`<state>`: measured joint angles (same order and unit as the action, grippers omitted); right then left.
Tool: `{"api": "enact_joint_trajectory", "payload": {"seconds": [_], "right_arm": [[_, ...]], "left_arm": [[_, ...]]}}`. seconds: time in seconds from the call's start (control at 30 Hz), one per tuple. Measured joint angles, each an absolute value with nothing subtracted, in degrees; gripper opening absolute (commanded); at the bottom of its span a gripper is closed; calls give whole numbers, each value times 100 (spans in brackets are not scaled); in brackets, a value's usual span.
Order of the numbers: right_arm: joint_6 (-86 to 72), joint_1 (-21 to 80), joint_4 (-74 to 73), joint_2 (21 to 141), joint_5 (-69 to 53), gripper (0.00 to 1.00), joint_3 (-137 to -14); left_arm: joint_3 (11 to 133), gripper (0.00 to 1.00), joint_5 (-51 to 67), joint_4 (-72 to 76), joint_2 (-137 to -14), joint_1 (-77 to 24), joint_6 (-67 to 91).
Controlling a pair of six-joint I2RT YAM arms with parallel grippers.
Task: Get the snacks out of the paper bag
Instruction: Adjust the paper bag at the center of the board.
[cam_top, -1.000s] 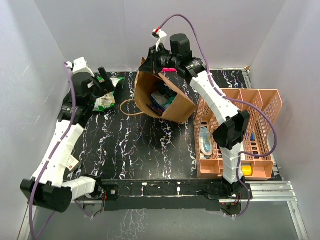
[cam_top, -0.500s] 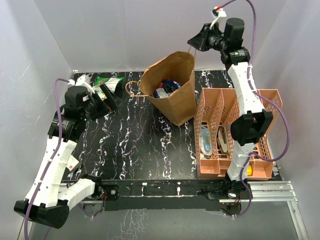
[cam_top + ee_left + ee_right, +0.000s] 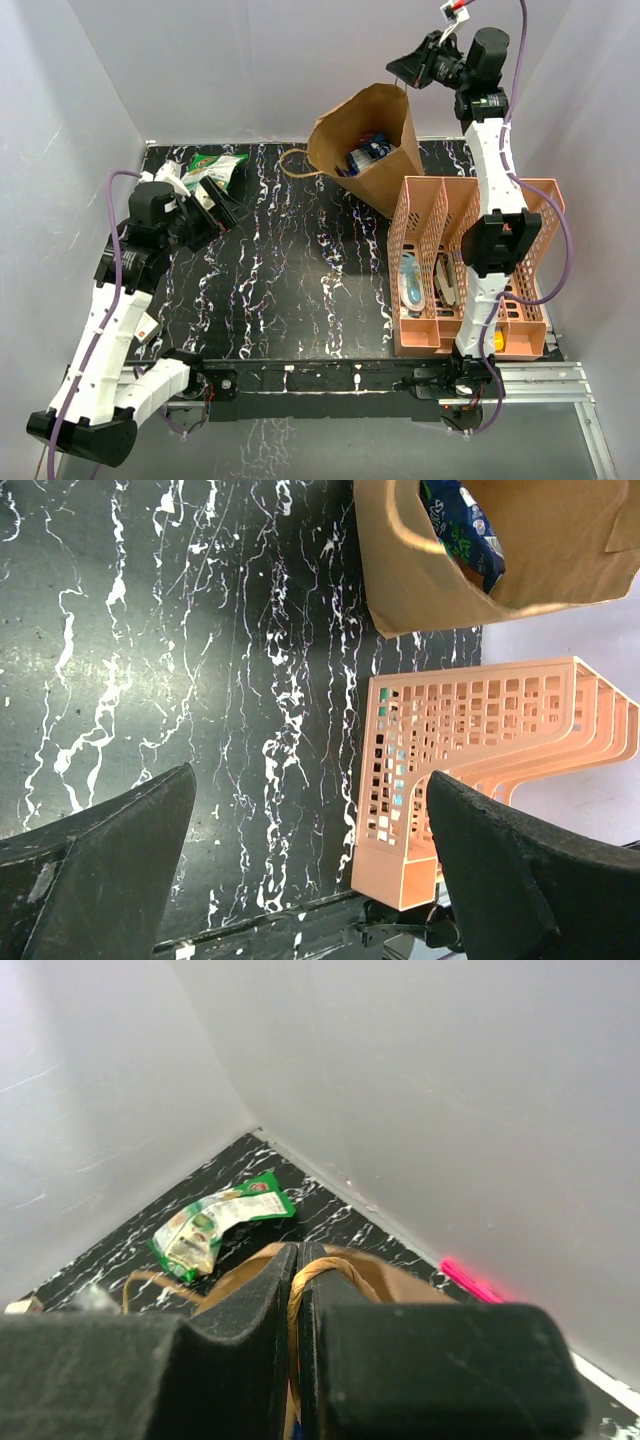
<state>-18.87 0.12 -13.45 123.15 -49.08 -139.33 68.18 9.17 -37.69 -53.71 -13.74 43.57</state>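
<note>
Right gripper (image 3: pixel 405 72), raised high over the back of the table (image 3: pixel 300 280), is clenched on one twine handle (image 3: pixel 318 1263) of the paper bag (image 3: pixel 395 175); the wrist view shows the cord pinched between the two closed fingers. Hanging the bag from that handle seems meant to pull the rim up and hold the mouth agape, tipped toward the left side of the table where the other arm can reach it. The bag hangs with its lower side near the salmon-pink organiser (image 3: pixel 520 200); whether its base bears fully on the table I cannot tell. Its second handle (image 3: pixel 292 163) droops loose over the tabletop. Inside the mouth a blue packet (image 3: pixel 362 157) is visible, with more snacks bunched beside it, so the bag is not yet empty.

Further out, the left gripper (image 3: pixel 225 205) hovers high near the left rear of the table, its jaws spread wide with nothing between them. A green-white packet (image 3: pixel 213 165) lies flat on the table just behind it, already outside the bag. With its jaws open and facing the bag, this arm looks ready to go in for another packet.
</note>
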Motion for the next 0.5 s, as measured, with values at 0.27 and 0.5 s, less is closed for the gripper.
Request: {"api": "enact_joint_trajectory", "payload": {"seconds": [0.27,0.5], "right_arm": [[-2047,1146,-676,11231,-5258,8,-11601],[-2571,2373,-60,10436,-5686,8,-9896]], "left_arm": [[6593,98,1492,-3286,-5437,-1374,4224],[5452,98,2366,-2567,-4694,-1374,4403]]}}
